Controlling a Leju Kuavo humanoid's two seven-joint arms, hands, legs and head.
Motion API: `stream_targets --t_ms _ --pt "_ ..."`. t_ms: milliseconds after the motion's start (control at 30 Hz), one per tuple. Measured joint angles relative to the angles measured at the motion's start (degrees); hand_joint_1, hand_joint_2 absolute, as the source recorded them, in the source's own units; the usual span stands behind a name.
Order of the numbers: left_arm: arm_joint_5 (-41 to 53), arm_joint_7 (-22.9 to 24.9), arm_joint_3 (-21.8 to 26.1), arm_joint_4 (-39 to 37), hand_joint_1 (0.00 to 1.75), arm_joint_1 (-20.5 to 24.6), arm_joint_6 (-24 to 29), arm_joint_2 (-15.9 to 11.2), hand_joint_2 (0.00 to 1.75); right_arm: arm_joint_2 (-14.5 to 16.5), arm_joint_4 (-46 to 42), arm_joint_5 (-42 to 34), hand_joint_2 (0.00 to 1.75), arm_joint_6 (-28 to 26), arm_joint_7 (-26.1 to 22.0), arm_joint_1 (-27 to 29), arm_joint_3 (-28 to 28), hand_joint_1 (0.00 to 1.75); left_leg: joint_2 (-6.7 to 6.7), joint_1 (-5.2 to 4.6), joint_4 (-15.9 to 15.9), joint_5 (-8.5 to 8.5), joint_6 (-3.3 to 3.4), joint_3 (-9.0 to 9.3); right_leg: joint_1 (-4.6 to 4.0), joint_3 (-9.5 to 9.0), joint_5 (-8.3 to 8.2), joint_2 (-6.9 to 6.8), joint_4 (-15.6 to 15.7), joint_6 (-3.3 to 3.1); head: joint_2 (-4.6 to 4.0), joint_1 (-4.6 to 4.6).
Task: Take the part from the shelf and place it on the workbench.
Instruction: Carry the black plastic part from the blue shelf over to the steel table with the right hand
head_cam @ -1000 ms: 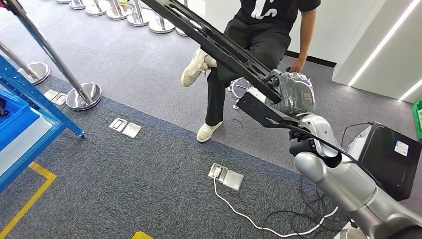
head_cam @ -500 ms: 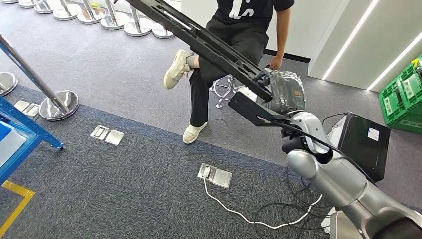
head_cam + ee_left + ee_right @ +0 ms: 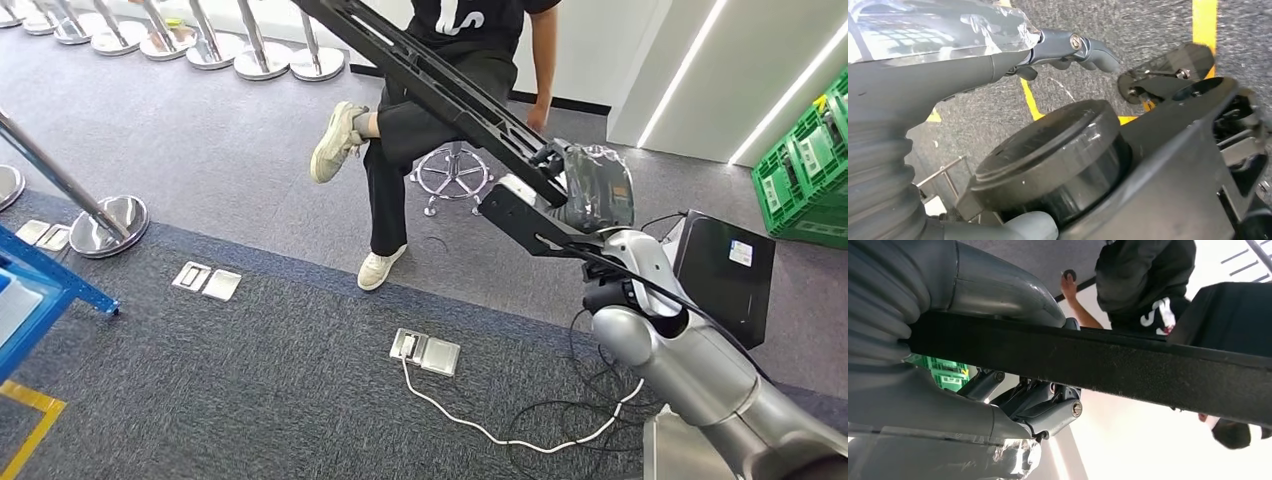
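Part [image 3: 440, 85], a long black bar, is riding raised over the carpet, clasped in the right hand [image 3: 592, 188] alone, while the view is swinging away from the blue shelf [image 3: 45, 275], so carrying toward the workbench seems underway.

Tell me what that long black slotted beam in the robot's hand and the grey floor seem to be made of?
The long black slotted beam, held by the right hand, looks like matt moulded plastic or painted metal: dull, ribbed, cut-outs. The grey floor looks like short-pile carpet: speckled, fibrous texture.
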State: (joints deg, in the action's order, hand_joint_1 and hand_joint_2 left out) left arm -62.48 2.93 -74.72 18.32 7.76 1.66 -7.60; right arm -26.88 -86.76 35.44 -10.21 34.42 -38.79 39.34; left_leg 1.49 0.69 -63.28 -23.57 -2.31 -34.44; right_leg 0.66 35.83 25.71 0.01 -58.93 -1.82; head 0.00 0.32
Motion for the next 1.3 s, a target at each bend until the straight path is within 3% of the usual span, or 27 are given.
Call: stream_targets --t_ms 67,100,133,167,200,267,300,400,467,500,600,633,667,700,733,800,867,1000,1067,1133,1167,1200,1233,1300 --pt "0.0 0.0 0.0 0.0 0.0 0.0 -0.1 0.0 1.75 0.0 0.0 0.0 1.75 0.0 0.0 0.1 0.0 1.75 -0.87 0.02 -7.4 -3.73 -0.25 -3.2 -0.04 -0.01 0.03 0.42 0.0 -0.33 0.0 -0.72" --pt "0.0 0.0 0.0 0.0 0.0 0.0 -0.1 0.0 1.75 0.0 0.0 0.0 1.75 0.0 0.0 0.2 0.0 1.75 -1.01 -0.01 -10.7 -4.9 -0.29 -4.73 -0.09 -0.01 0.04 0.7 0.0 -0.38 0.0 -0.94" --pt "0.0 0.0 0.0 0.0 0.0 0.0 -0.1 0.0 1.75 0.0 0.0 0.0 1.75 0.0 0.0 0.2 0.0 1.75 -1.07 -0.05 -12.3 -4.98 -0.25 -5.51 -0.13 -0.03 0.04 1.04 0.0 -0.38 0.0 -1.07" --pt "0.0 0.0 0.0 0.0 0.0 0.0 -0.1 0.0 1.75 0.0 0.0 0.0 1.75 0.0 0.0 0.3 0.0 1.75 -1.1 -0.07 -11.8 -3.96 -0.12 -5.31 -0.15 -0.09 0.04 1.43 0.0 -0.38 0.0 -1.23" --pt "0.0 0.0 0.1 0.0 0.0 0.0 -0.1 0.0 1.75 0.0 0.0 0.0 1.75 0.0 0.0 0.3 0.0 1.75 -1.21 -0.07 -9.1 -2.01 0.07 -4.11 -0.16 -0.18 0.05 1.85 -0.1 -0.37 0.0 -1.4" --pt "0.0 0.0 0.0 0.0 0.0 -0.1 -0.1 0.0 1.75 0.0 0.0 0.0 1.75 0.0 0.0 0.3 -0.1 1.75 -2.39 -0.02 -1.2 1.94 0.59 -0.81 -0.22 -0.2 0.06 2.64 -0.2 -0.25 0.0 -1.84" --pt "0.0 0.0 0.0 0.0 0.0 -0.1 -0.1 0.0 1.75 0.1 0.0 0.0 1.75 0.0 0.0 0.2 -0.1 1.75 -2.95 0.0 1.7 2.94 0.78 0.3 -0.25 -0.06 0.01 2.99 -0.3 -0.08 0.0 -1.95" --pt "0.0 0.0 0.0 0.0 0.0 -0.1 -0.1 0.0 1.75 0.0 0.0 0.0 1.75 0.0 0.0 0.3 -0.2 1.75 -3.02 -0.13 3.9 3.22 1.31 0.9 -0.12 0.41 -0.39 3.85 -0.2 0.87 0.0 -1.86" --pt "0.0 0.0 0.0 0.0 0.0 -0.1 -0.1 0.0 1.75 0.0 0.0 0.0 1.75 0.0 0.0 0.3 -0.3 1.75 -2.36 0.06 4.6 3.65 2.0 1.12 -0.11 0.84 0.33 3.25 -1.1 1.44 0.0 -1.66" --pt "0.0 0.0 0.0 0.0 0.0 -0.1 -0.1 0.0 1.75 0.0 0.0 0.1 1.75 0.0 0.0 0.3 -0.3 1.75 -2.03 0.2 4.9 3.86 2.33 1.23 -0.17 1.69 1.53 2.53 -3.0 1.66 0.0 -1.34" --pt "0.0 0.0 0.0 0.0 0.0 -0.1 -0.1 0.0 1.75 0.0 0.0 0.1 1.75 0.0 0.0 0.3 -0.3 1.75 -1.17 0.13 5.0 3.98 2.71 1.25 0.04 6.48 6.32 0.71 -13.4 2.08 0.0 -0.15" --pt "0.0 0.0 0.0 0.0 0.0 -0.1 -0.1 0.0 1.75 0.0 0.0 0.1 1.75 0.0 0.0 0.4 -0.3 1.75 -0.87 0.09 4.9 3.92 2.72 1.25 0.14 7.46 6.69 0.56 -15.5 2.19 0.0 0.11" --pt "0.0 0.0 0.0 0.0 0.0 -0.1 -0.1 0.0 1.75 0.0 0.0 0.1 1.75 0.0 0.0 0.4 -0.3 1.75 -0.56 0.08 4.9 3.83 2.7 1.27 0.22 7.41 5.97 0.43 -15.4 2.27 0.0 0.33" --pt "0.0 0.0 0.0 0.0 0.0 -0.1 -0.1 0.0 1.75 0.0 0.1 0.2 1.75 0.0 0.0 0.4 -0.3 1.75 -0.27 0.09 4.7 3.69 2.61 1.31 0.28 6.2 4.3 0.21 -13.0 2.27 0.0 0.53" --pt "0.0 0.0 0.0 0.0 0.0 -0.1 -0.1 0.0 1.75 0.0 0.1 0.2 1.75 0.1 -0.1 0.4 -0.3 1.75 -0.01 0.09 4.6 3.5 2.45 1.37 0.29 4.23 2.31 -0.28 -9.0 2.23 0.0 0.74" --pt "0.1 -0.1 0.0 0.0 0.0 0.0 -0.1 0.0 1.75 0.0 0.1 0.4 1.75 0.2 -0.1 0.3 -0.4 1.75 0.42 -0.14 4.2 3.15 1.98 1.3 -0.07 0.97 0.15 -1.42 -2.3 1.87 0.0 1.09" --pt "0.2 -0.3 0.0 0.0 0.0 -0.1 -0.1 0.0 1.75 0.0 0.1 0.5 1.75 0.2 -0.1 0.2 -0.4 1.75 0.85 -0.39 4.0 3.0 1.46 1.25 -0.44 0.32 0.25 -1.56 -0.6 1.36 0.0 1.04" --pt "0.4 -0.6 0.0 0.0 0.0 0.0 -0.1 0.0 1.75 0.1 0.0 0.6 1.75 0.3 -0.1 0.2 -0.4 1.75 1.05 -0.2 3.5 2.28 0.39 1.43 -0.1 0.26 -0.08 -0.56 -0.2 0.3 0.0 0.69" --pt "0.5 -0.6 0.0 0.0 0.0 0.0 -0.1 0.0 1.75 0.1 0.0 0.7 1.75 0.3 -0.2 0.2 -0.5 1.75 0.01 -0.08 -1.0 -0.54 0.1 -0.4 -0.04 0.19 -0.11 -0.25 -0.1 -0.1 0.0 0.09" --pt "0.6 -0.6 0.0 0.0 0.0 0.0 -0.1 0.0 1.75 0.1 0.0 0.7 1.75 0.3 -0.1 0.2 -0.5 1.75 -0.9 -0.08 -8.9 -4.43 -0.13 -3.92 -0.12 0.2 -0.08 0.34 -0.1 -0.46 0.0 -0.69" --pt "0.7 -0.6 0.0 0.0 0.0 0.0 -0.1 0.0 1.75 0.1 0.0 0.7 1.75 0.3 -0.1 0.2 -0.5 1.75 -1.02 -0.09 -11.5 -5.12 -0.15 -5.11 -0.16 0.19 -0.08 0.67 -0.1 -0.49 0.0 -0.86" --pt "0.7 -0.6 0.0 0.0 0.0 0.0 -0.1 0.0 1.75 0.1 0.0 0.7 1.75 0.3 -0.1 0.2 -0.5 1.75 -1.06 -0.1 -12.1 -4.63 -0.12 -5.39 -0.18 0.15 -0.08 1.07 -0.1 -0.5 0.0 -0.99" --pt "0.7 -0.6 0.0 0.0 0.0 0.0 -0.1 0.0 1.75 0.1 0.0 0.7 1.75 0.4 -0.1 0.2 -0.5 1.75 -1.1 -0.09 -10.7 -3.13 -0.02 -4.72 -0.19 0.08 -0.08 1.5 -0.1 -0.49 0.0 -1.15" --pt "0.7 -0.7 0.0 0.0 0.0 -0.1 -0.1 0.0 1.75 0.1 0.0 0.7 1.75 0.4 0.0 0.2 -0.5 1.75 -2.24 0.01 -3.3 1.14 0.39 -1.49 -0.2 0.01 -0.09 2.34 -0.2 -0.41 0.0 -1.57"
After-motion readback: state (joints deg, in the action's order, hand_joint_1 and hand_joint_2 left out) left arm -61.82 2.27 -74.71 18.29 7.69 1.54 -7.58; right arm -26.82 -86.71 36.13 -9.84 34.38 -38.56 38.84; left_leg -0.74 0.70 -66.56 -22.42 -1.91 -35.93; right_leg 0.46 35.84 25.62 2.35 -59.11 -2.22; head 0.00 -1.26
